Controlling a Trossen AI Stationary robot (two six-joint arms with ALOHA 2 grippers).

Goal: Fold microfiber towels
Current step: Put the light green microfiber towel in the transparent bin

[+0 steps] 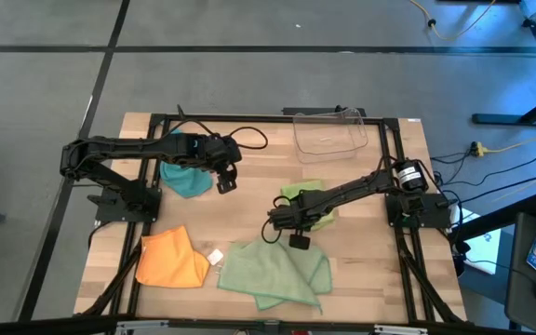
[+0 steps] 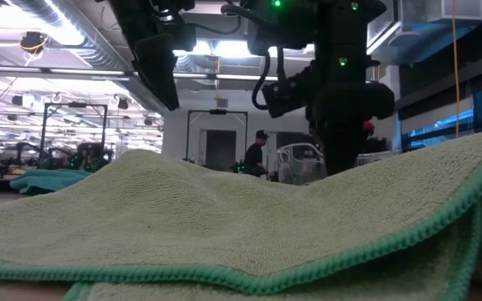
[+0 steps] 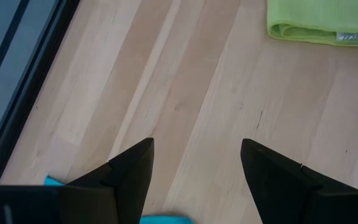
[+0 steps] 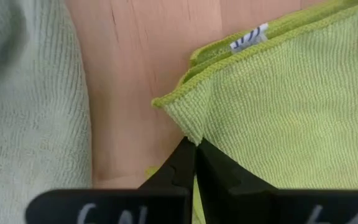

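Note:
The lime green towel (image 1: 311, 201) lies folded right of the table's middle. My right gripper (image 1: 279, 221) is at the towel's near left edge and is shut on it; the wrist view shows this (image 4: 195, 144). The pale sage towel (image 1: 277, 270) lies rumpled near the front edge and fills the low view (image 2: 224, 217). The orange towel (image 1: 170, 261) lies bunched at the front left. The teal towel (image 1: 186, 179) lies bunched at the left. My left gripper (image 1: 224, 179) hovers open beside the teal towel, over bare wood (image 3: 194, 162). My right gripper pinches the lime towel's upper layer at its edge (image 4: 190, 129), close to a corner (image 4: 158, 102), between its two shut fingers. The fingers come nearly straight down from above. The rest of the towel lies on the table, with a lower layer and its white tag (image 4: 250, 38) showing beyond.
A clear plastic bin (image 1: 329, 135) stands at the far edge, right of the middle. A small white tag (image 1: 215, 256) lies between the orange and sage towels. Bare wood shows in the table's middle. A black frame runs around the table. A person stands far back in the room (image 2: 260, 155).

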